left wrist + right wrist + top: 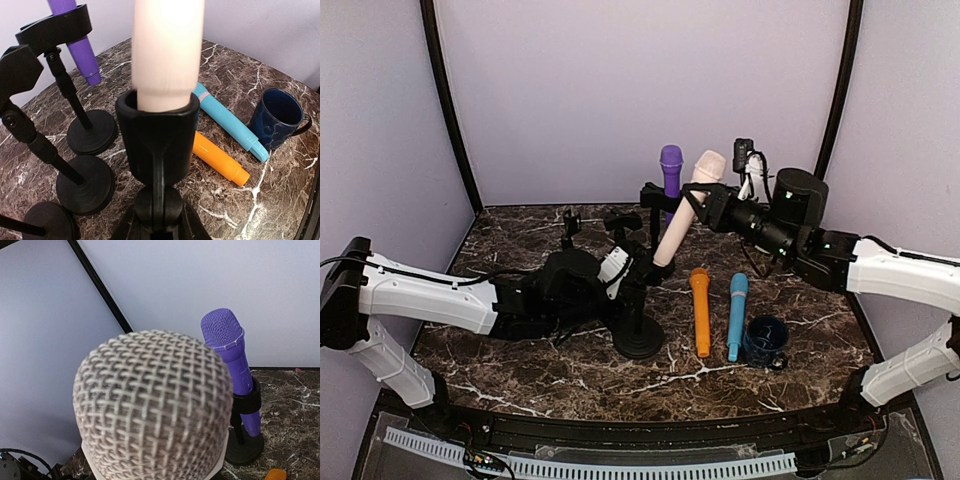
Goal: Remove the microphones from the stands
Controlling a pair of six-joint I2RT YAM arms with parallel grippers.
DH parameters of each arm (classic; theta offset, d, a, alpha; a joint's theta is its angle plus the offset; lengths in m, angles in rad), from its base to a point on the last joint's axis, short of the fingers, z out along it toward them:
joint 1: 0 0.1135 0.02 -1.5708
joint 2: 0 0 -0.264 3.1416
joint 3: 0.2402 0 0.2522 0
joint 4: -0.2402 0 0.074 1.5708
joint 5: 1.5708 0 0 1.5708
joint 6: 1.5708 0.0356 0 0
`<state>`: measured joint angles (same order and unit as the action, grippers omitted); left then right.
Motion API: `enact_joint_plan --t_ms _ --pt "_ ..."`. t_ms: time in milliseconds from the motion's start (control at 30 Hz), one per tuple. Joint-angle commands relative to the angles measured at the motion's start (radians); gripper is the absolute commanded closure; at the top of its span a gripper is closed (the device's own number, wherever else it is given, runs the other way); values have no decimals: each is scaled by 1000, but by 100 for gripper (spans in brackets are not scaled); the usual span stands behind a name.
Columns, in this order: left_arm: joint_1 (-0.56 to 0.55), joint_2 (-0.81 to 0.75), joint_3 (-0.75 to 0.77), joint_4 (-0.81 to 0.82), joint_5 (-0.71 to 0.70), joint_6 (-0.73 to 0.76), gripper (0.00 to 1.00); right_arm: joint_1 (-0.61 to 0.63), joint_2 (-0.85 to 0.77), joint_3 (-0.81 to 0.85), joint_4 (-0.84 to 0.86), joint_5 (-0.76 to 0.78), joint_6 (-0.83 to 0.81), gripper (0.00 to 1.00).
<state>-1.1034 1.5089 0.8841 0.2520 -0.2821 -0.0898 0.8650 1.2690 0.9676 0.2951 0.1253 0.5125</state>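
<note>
A cream microphone (685,215) leans up to the right, with its lower end drawn up to the rim of the black clip (157,140) of the stand (638,338). My left gripper (159,220) is shut on the stand's swivel joint just below the clip. My right gripper (705,205) is shut on the microphone's upper body under its head. In the right wrist view the mesh head (152,405) fills the frame and hides that gripper's fingers. In the left wrist view the cream body (167,50) rises straight out of the clip.
A purple microphone (671,170) stands in another stand at the back. Two empty stands (570,225) (623,222) are behind the left arm. An orange microphone (701,310), a blue microphone (736,315) and a navy mug (765,340) lie right of the held stand.
</note>
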Motion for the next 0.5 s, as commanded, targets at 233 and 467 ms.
enact_joint_plan --t_ms 233,467 --pt "19 32 -35 -169 -55 -10 100 -10 -87 32 164 50 11 100" --pt "36 2 -41 -185 -81 -47 100 -20 -136 35 61 126 -47 100"
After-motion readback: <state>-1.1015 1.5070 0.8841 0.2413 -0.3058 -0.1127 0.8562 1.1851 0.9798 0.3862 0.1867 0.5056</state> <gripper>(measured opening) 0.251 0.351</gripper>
